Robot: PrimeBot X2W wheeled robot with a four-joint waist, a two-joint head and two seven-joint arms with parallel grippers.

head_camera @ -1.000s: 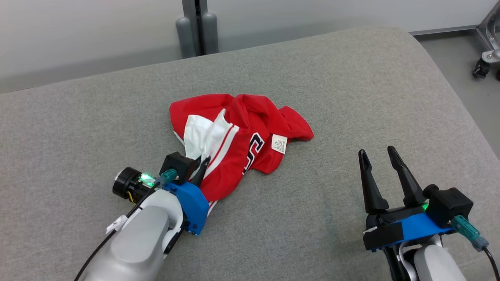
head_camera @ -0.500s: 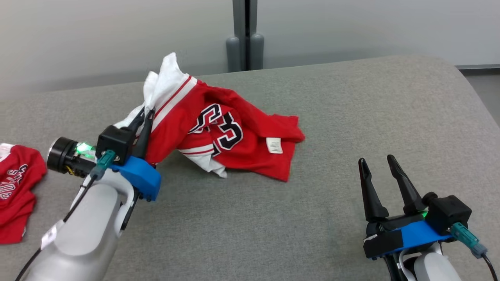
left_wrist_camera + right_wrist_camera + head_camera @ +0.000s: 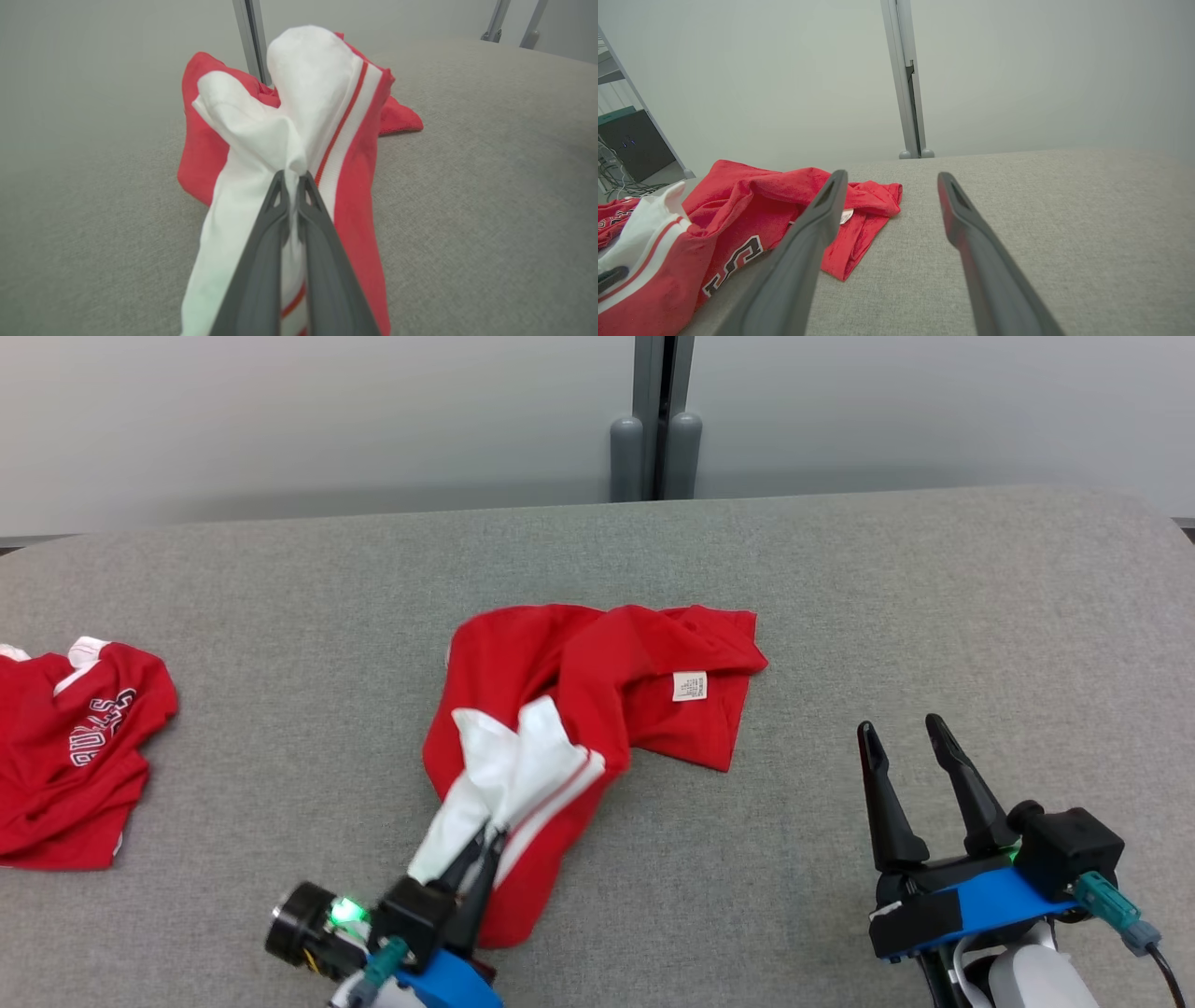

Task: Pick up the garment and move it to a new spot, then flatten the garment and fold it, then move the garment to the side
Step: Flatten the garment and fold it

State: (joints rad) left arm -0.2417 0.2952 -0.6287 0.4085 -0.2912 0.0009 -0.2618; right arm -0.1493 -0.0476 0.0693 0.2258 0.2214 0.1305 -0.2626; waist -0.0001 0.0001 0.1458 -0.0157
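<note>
Since half a second ago the left gripper has drawn back from high on the left to the bottom edge of the head view, pulling the garment down and toward the robot; the camera has also turned, so a second red garment now shows more fully, well off to the left of both grippers. The left jaws are pressed together on a bunched white fold of the garment with a red-and-white striped band; the left wrist view shows this pinch close up, left gripper with white cloth squeezed between its two dark tips, and the red body of the garment trailing away beyond them. Ahead of the left jaws the cloth stretches out in a crumpled strip on the grey padded surface; its far end lies flat, with a small white label facing up. The right gripper sits to the right of the garment, apart from it, jaws spread wide and holding nothing; in the right wrist view the right gripper frames grey surface, with the garment reaching behind its left finger and its red end showing between the two fingers; a grey post stands behind the far edge.
</note>
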